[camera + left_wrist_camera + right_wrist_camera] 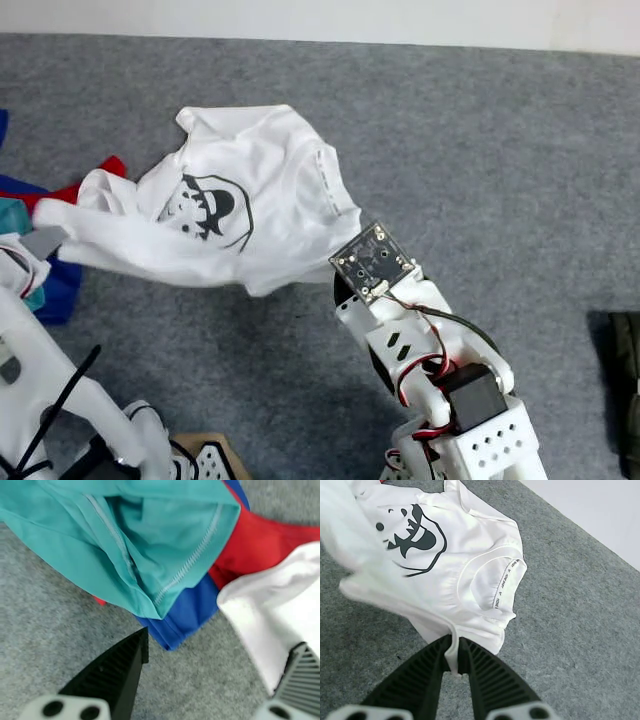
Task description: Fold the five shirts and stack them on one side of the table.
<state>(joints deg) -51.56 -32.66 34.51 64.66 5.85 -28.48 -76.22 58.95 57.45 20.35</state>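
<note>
- My right gripper (454,647) is pinched nearly closed on a thin folded edge of the white cotton shirt with the black skull print (465,570). The cloth runs up between the two black ribbed fingers.
- From that grip, in the high view, the shirt spreads toward 10 o'clock. Its long axis runs roughly 9 to 3 across the grey felt-covered table (500,150), collar side toward 3 o'clock.
- The right arm comes in from the 6 o'clock edge and leans toward 11, wrist tipped down near the collar.
- My left gripper (222,642) stands wide, holding nothing, with the white shirt's far end just beside its pale finger. I judge it the nearer arm for that end.
- Past it, at the 9 o'clock edge, the teal shirt (150,530) lies over a blue shirt (185,615) and a red shirt (260,545), unfolded.
</note>
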